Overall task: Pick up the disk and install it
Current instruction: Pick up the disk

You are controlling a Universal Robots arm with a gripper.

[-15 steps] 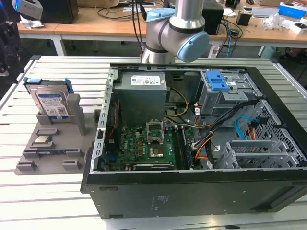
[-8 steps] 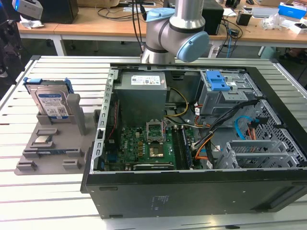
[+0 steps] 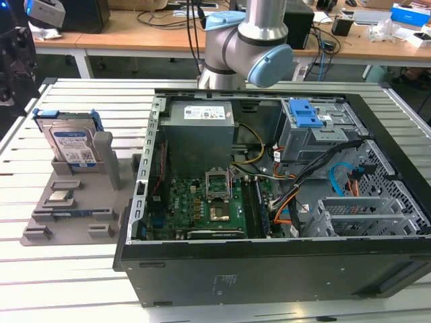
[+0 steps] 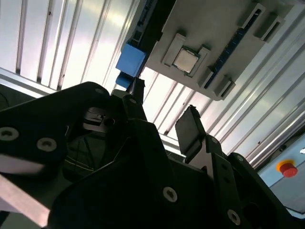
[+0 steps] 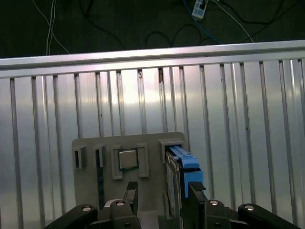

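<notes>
— What do we see at the exterior view's left?

— We see the disk. It stands up on its edge in a slot at the far end of a grey holder. It has blue rails on its sides, and its blue-and-white label faces us. The holder lies on a table made of long metal strips.

— Is anything else in the holder?

— Yes. A small square chip lies flat in its own pocket, nearer to us than the disk. The two do not touch.

— And in the middle?

— We see the open computer case, just beside the holder. Inside it are a big grey box with a white sticker and a green board, which is nearer to us. The robot arm stands behind the case.

— And at the exterior view's right?

— A blue bracket sits on a grey cage inside the case. Black, blue and orange wires run near it.

— What about the gripper?

— In both wrist views we look past it, down at the holder. Its two fingers are spread wide apart, and nothing is between them. It holds nothing. It hangs above the holder and does not touch the disk.
</notes>
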